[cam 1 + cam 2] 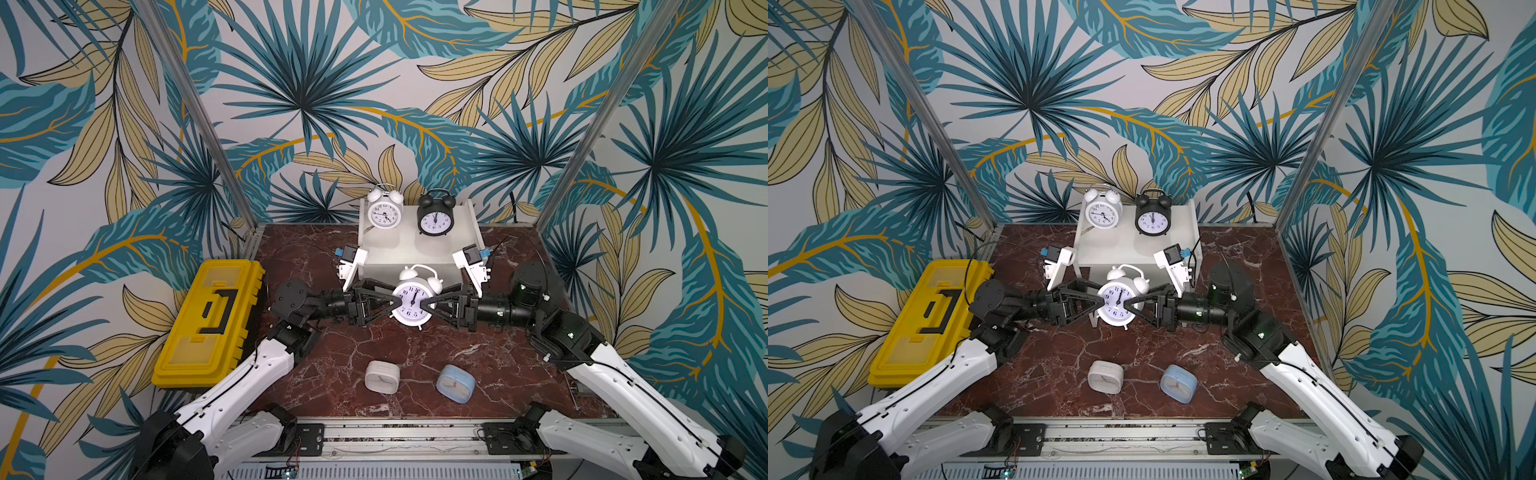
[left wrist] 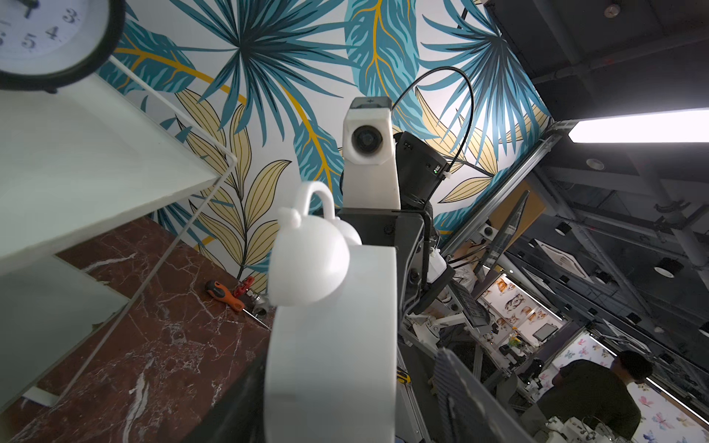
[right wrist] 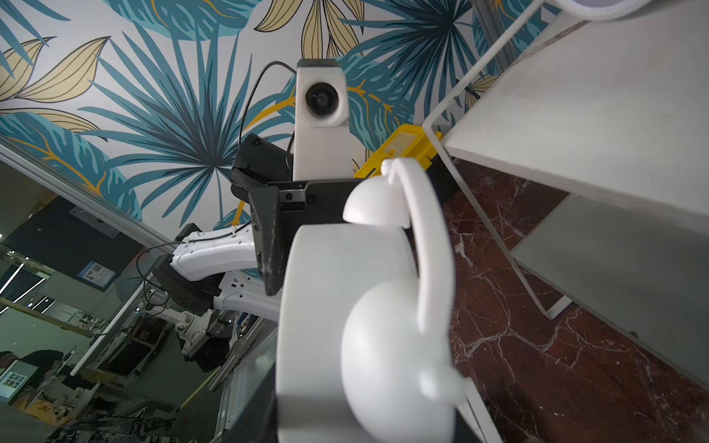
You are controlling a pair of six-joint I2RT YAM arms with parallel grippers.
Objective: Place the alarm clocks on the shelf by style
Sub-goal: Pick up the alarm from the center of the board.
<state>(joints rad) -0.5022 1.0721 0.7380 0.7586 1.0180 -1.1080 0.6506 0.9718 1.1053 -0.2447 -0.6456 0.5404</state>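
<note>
Closest to the top camera, a grooved aluminium rail ran along the front edge of the red-brown marble-patterned table. Just beyond it two rounded-square plastic alarm clocks lay on the table with their faces turned upward: the white square clock and the light-blue square clock, near each other but apart.

Farther in, a white round twin-bell alarm clock was held in front of the small white two-tier shelf with thin legs, its dial toward the top camera. The right hand gripped it from one side, a finger across the dial. The left hand reached in from the opposite side, its fingers astride the same clock. In the left wrist view a gap showed between one ribbed pad and the clock's rim, so that hand stood partly wide, not clamped.

On the shelf's top board a second white twin-bell clock and a black twin-bell clock stood upright, side by side and apart. A closed yellow plastic toolbox with a black handle lay at the table's left edge.
</note>
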